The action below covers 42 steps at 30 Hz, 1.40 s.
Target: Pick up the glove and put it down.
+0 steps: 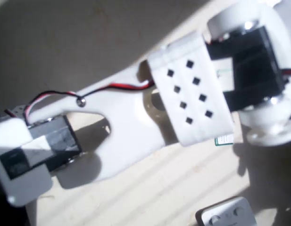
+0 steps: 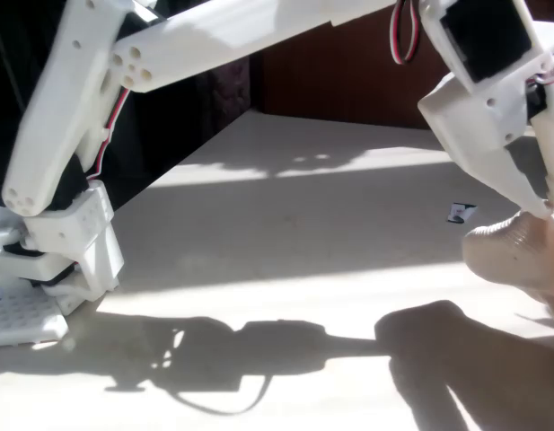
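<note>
Bench (image 2: pixel 285 269): pale top, hard sunlight, long arm shadow across the near side.

Arm (image 2: pixel 223 36): white, base at the bench's left edge in the fixed view, stretched over to the right edge. In the overhead view it covers most of the bench.

Glove (image 2: pixel 514 251): cream knit, at the right edge of the bench in the fixed view, partly cut off by the frame. It looks slightly raised or bunched, but I can't confirm it's clear of the surface.

Gripper (image 2: pixel 544 208): one white finger comes down onto the top of the glove and touches it. The gripper is shut.

Grey device (image 1: pixel 226 214): near edge, overhead view. Small green-edged card (image 1: pixel 224 140): peeks out from under the arm.

Progress, my read: at the grasp or early lift. Put-down not yet done.
</note>
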Each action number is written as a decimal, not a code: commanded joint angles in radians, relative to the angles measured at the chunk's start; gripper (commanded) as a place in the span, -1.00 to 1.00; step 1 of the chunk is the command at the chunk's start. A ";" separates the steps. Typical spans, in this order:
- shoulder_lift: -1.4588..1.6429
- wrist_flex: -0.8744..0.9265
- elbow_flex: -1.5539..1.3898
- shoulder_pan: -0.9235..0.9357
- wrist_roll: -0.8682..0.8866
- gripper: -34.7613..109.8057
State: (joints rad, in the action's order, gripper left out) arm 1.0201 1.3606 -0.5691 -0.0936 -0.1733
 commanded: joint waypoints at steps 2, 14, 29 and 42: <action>0.120 0.006 0.035 0.094 -0.008 -0.52; 0.144 0.049 0.025 0.295 -0.089 -0.52; -0.038 0.038 0.021 0.344 -0.115 -0.52; -0.201 0.034 0.023 0.344 -0.150 -0.52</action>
State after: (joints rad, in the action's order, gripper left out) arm 0.8207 1.4051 -0.5676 0.2378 -0.3160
